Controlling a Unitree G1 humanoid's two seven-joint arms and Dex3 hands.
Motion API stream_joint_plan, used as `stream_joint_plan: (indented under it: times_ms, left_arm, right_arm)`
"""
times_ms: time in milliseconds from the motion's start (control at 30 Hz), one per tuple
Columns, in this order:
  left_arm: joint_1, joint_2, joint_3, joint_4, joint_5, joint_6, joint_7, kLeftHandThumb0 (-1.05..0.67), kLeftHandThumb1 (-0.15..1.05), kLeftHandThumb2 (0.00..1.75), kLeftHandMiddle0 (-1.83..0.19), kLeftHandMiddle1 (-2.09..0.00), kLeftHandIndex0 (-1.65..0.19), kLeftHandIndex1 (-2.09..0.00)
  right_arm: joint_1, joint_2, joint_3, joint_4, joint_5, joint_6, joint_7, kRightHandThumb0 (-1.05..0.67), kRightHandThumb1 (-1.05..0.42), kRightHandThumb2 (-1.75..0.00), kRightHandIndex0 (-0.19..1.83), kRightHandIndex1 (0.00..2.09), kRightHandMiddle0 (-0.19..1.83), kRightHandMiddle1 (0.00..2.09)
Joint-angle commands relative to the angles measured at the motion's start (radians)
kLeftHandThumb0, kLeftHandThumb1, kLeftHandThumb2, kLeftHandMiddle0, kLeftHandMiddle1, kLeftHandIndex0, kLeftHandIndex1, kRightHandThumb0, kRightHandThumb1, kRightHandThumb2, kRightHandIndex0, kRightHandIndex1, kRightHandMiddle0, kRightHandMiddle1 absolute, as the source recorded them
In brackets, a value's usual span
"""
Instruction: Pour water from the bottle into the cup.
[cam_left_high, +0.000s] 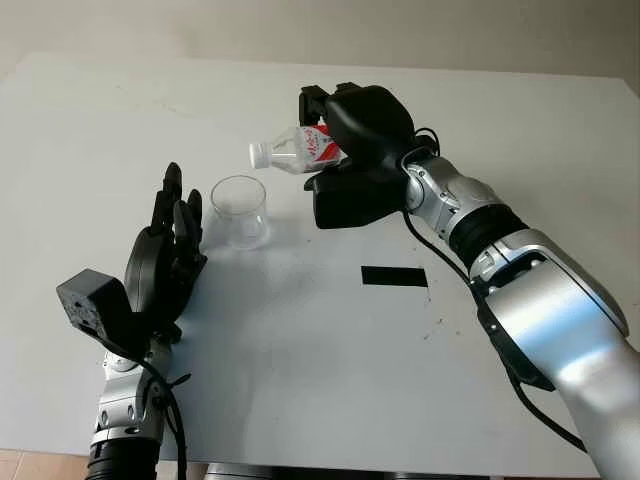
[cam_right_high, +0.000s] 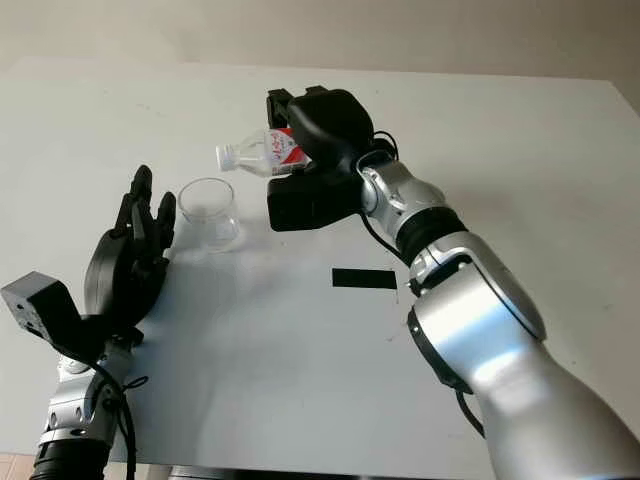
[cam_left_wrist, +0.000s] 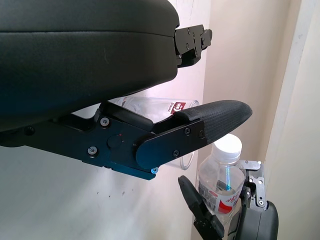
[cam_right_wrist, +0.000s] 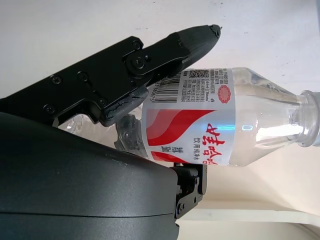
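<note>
At lower left of the head view, the left hand (cam_left_high: 165, 255) is open, holding nothing, just beside the clear round plastic cup (cam_left_high: 240, 211) on the white table (cam_left_high: 300, 350). Upper centre, the right hand (cam_left_high: 345, 150) grips the clear plastic water bottle with a red-and-white label (cam_left_high: 298, 150), tilted near level, its white cap (cam_left_high: 259, 154) above the cup.

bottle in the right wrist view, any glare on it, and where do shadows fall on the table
Right wrist view: a bluish-white glint streaks across the bottle label, and the neck is washed out against the bright table. Left eye view: soft shadows under the right hand and beside the cup.
</note>
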Motion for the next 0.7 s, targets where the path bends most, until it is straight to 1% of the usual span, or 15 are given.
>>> stream_joint_plan:
  times_ms: [0, 200, 300, 467, 500, 600, 633, 667]
  left_arm:
    - [0.012, -0.016, -0.009, 0.021, 0.002, 0.000, 0.001, -0.78, 1.05, 0.77, 0.10, -0.05, 0.16, -0.05]
    - [0.007, -0.021, -0.008, 0.032, 0.002, -0.006, -0.003, -0.78, 1.05, 0.78, 0.11, -0.05, 0.17, -0.04]
    - [0.008, -0.022, -0.010, 0.030, 0.007, -0.007, 0.002, -0.78, 1.05, 0.78, 0.11, -0.05, 0.17, -0.05]
    - [0.008, -0.022, -0.009, 0.032, 0.007, -0.008, 0.004, -0.78, 1.05, 0.78, 0.11, -0.05, 0.17, -0.05]
    - [0.008, -0.021, -0.009, 0.033, 0.008, -0.009, 0.004, -0.78, 1.05, 0.78, 0.11, -0.05, 0.17, -0.05]
    - [0.008, -0.021, -0.009, 0.032, 0.007, -0.007, 0.003, -0.79, 1.05, 0.78, 0.11, -0.05, 0.17, -0.05]
    - [0.009, -0.021, -0.010, 0.031, 0.008, -0.006, 0.005, -0.79, 1.05, 0.77, 0.11, -0.05, 0.18, -0.05]
    - [0.009, -0.022, -0.010, 0.030, 0.008, -0.006, 0.006, -0.79, 1.05, 0.77, 0.11, -0.05, 0.17, -0.05]
  right_arm:
    - [-0.051, -0.012, 0.010, -0.008, -0.013, -0.014, -0.023, -0.23, -1.05, -0.27, 0.96, 2.09, 0.40, 2.09]
    - [-0.058, -0.008, 0.025, -0.008, -0.025, -0.032, -0.042, -0.25, -1.05, -0.29, 0.96, 2.09, 0.36, 2.09]
    - [-0.061, -0.007, 0.035, -0.008, -0.036, -0.045, -0.064, -0.25, -1.05, -0.27, 0.97, 2.09, 0.35, 2.09]
    - [-0.063, -0.007, 0.060, -0.006, -0.058, -0.059, -0.104, -0.25, -1.05, -0.23, 1.08, 2.09, 0.37, 2.09]
    - [-0.063, -0.007, 0.065, -0.005, -0.063, -0.062, -0.111, -0.25, -1.05, -0.23, 1.09, 2.09, 0.34, 2.09]
    - [-0.064, -0.008, 0.075, -0.004, -0.076, -0.074, -0.128, -0.26, -1.05, -0.21, 1.08, 2.09, 0.28, 2.09]
    - [-0.065, -0.010, 0.087, -0.004, -0.091, -0.078, -0.143, -0.26, -1.05, -0.21, 1.08, 2.09, 0.28, 2.09]
    - [-0.067, -0.013, 0.099, -0.004, -0.105, -0.082, -0.160, -0.26, -1.05, -0.21, 1.08, 2.09, 0.32, 2.09]
